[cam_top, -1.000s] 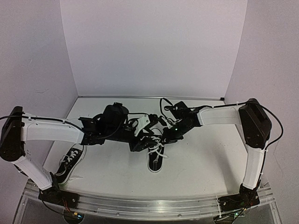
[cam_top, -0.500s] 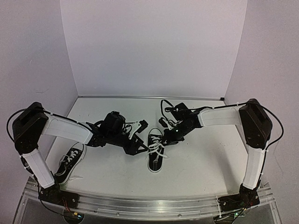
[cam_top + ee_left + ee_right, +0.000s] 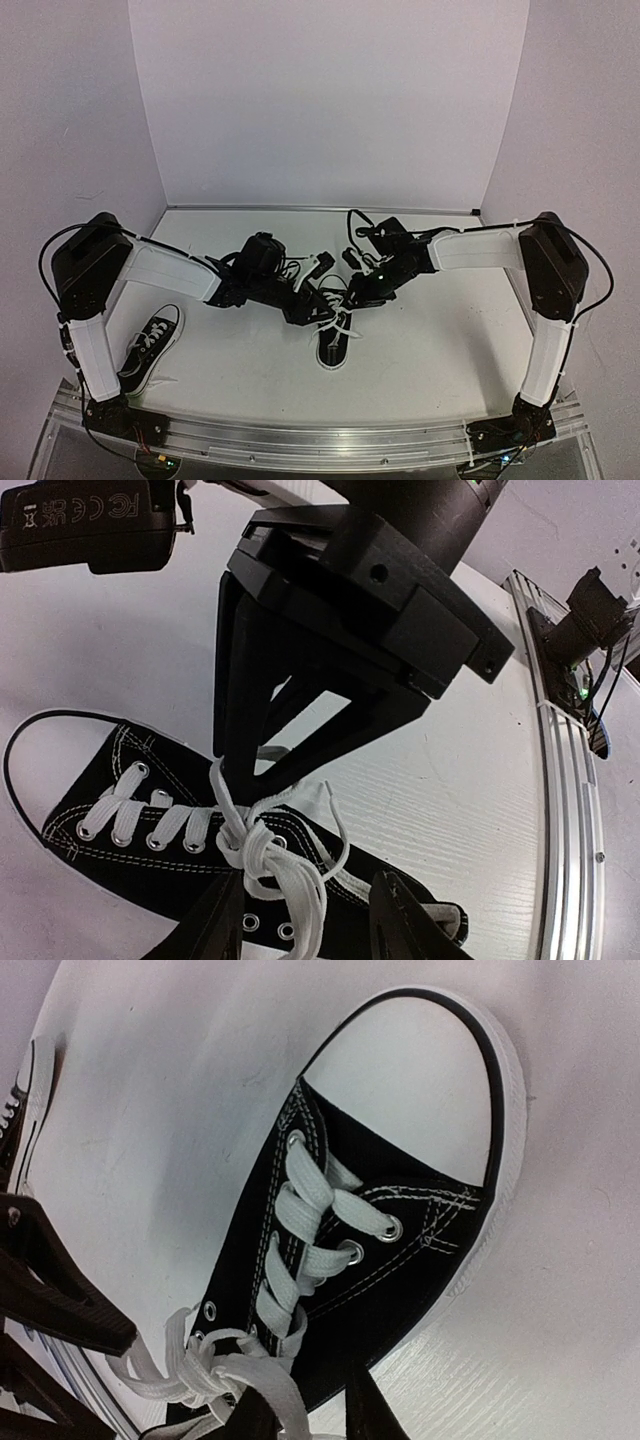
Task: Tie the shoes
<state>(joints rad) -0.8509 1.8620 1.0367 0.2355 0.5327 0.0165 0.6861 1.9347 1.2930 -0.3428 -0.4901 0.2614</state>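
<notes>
One black shoe (image 3: 334,335) with a white toe cap lies mid-table, toe toward the back wall, its white laces (image 3: 262,852) bunched in a loose knot over the tongue. Both grippers meet above that knot. My left gripper (image 3: 316,304) (image 3: 305,928) is open, its fingers (image 3: 405,920) straddling the lace strands that hang from the knot. My right gripper (image 3: 347,291) (image 3: 305,1415) has its jaws slightly apart, and a lace strand (image 3: 283,1400) lies loose against one finger. The other shoe (image 3: 150,347) rests at the near left, laces slack.
An aluminium rail (image 3: 320,441) (image 3: 570,810) runs along the near edge with the arm bases. White walls close in the back and both sides. The left arm's upper link (image 3: 95,300) stands over the left shoe. A cable (image 3: 352,222) loops above the right wrist.
My left arm drew back left, then swung right again to the middle shoe's laces, its elbow rising. My right gripper's jaws went from shut to slightly apart.
</notes>
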